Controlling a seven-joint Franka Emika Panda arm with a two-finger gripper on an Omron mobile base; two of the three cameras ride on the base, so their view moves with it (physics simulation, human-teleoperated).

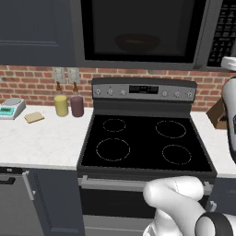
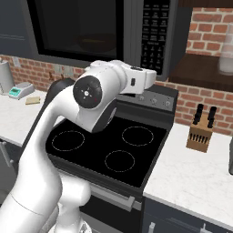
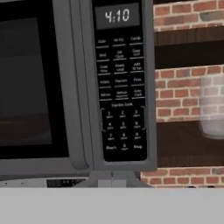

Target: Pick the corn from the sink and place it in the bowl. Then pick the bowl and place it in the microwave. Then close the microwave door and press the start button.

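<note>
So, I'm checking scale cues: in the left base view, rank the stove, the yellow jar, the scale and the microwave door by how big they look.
1. Stove
2. Microwave door, cropped at the top
3. Scale
4. Yellow jar, near the scale in size, so unsure

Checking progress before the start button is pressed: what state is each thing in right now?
microwave door: closed
bowl: inside the microwave, dimly seen through the window
microwave: display lit, showing 4:10
stove: burners bare, none glowing
tool: shut, empty, facing the button panel
</note>
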